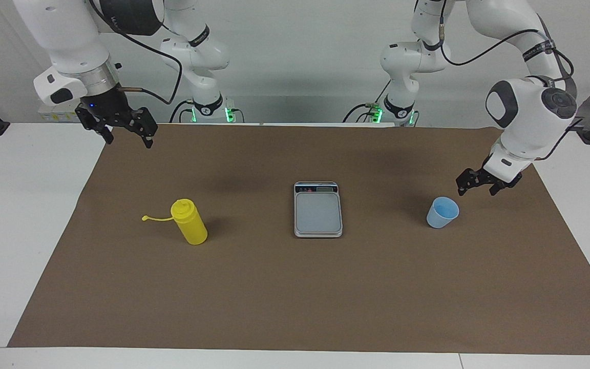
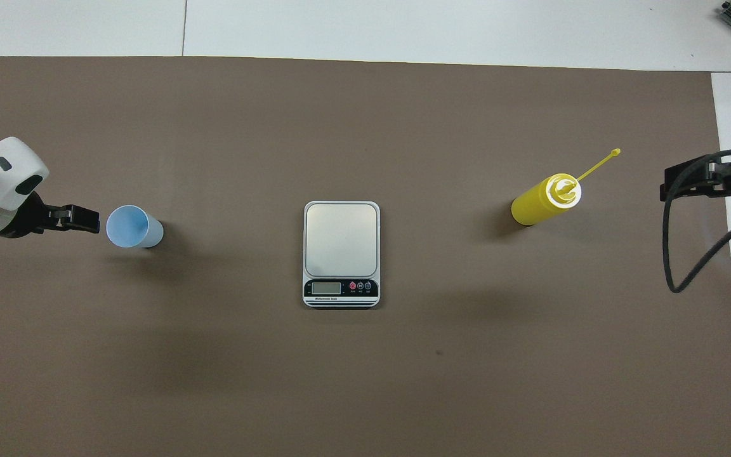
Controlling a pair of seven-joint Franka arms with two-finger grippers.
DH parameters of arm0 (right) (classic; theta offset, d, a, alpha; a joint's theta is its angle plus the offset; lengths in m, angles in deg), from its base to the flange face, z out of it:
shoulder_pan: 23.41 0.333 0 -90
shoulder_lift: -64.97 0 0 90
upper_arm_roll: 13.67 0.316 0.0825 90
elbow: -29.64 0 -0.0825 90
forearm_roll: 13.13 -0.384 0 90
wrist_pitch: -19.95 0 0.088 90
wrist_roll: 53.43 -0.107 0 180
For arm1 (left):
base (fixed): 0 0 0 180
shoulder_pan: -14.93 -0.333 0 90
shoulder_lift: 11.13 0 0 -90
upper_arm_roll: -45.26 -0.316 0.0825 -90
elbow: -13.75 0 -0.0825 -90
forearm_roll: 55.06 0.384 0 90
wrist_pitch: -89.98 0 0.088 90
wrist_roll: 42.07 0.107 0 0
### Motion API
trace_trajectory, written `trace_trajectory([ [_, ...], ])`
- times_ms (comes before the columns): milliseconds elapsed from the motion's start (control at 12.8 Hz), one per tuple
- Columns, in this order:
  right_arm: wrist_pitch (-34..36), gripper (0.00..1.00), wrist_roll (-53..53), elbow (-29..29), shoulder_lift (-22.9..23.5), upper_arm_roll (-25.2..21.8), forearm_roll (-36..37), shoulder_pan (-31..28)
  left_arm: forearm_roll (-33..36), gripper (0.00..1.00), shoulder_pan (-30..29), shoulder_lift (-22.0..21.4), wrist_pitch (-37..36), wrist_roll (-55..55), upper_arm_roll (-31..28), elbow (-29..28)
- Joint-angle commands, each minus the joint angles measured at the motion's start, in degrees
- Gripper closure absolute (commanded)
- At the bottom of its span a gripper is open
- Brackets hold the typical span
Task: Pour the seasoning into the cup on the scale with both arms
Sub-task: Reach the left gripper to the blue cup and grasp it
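1. Seasoning bottle is stood upright on the brown mat, toward the right arm's end, cap strap hanging loose.
2. Scale is set mid-mat — nothing is carried on it.
3. Cup is placed toward the left arm's end.
4. Left gripper is held just beside the cup, jaws spread, nothing gripped.
5. Right gripper is parked over the mat's corner — jaws spread, empty.

Left claw hangs open just beside the blue cup, not touching it. The scale sits mid-mat, display toward the robots. The yellow seasoning bottle stands toward the right arm's end, strap trailing. Right claw waits open, high over the brown mat's edge.
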Motion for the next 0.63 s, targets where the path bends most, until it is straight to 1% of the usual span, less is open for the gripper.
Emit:
trace_trajectory([
  [0,0.8,0.0,-0.6,-0.2,-0.1,0.6,-0.7,-0.7,-1.3,0.0,-0.4,-2.2,4.3,0.4,0.3,-5.2],
  [235,0.8,0.0,-0.6,-0.2,-0.1,0.6,-0.7,-0.7,-2.7,0.0,0.1,-2.2,7.3,-0.3,0.3,-6.9],
  [549,0.8,0.0,-0.6,-0.2,-0.1,0.6,-0.7,-0.7,-4.0,0.0,0.3,-0.6,11.9,-0.4,0.3,-7.7],
])
